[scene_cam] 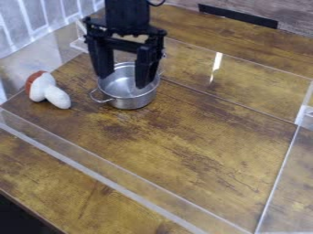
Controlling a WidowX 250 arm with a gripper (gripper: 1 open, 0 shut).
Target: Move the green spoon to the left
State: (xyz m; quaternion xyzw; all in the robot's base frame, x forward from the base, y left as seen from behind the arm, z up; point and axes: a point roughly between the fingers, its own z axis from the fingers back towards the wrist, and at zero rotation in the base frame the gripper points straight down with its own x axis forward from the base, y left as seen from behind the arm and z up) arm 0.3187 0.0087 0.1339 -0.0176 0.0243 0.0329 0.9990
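Note:
The green spoon is not visible in this view. My gripper (124,73) hangs open, pointing down, just above a small metal pot (123,101) on the wooden table (208,132). One of its black fingers (98,66) stands over the pot's left rim, the other over the right rim. Nothing sits between them. The inside of the pot that shows looks bare metal, and the far part is hidden behind the fingers.
A white toy mushroom with a red cap (49,90) lies left of the pot. Clear plastic walls (134,190) ring the work area, with one along the right side (288,169). A white brick-pattern wall stands at the back left.

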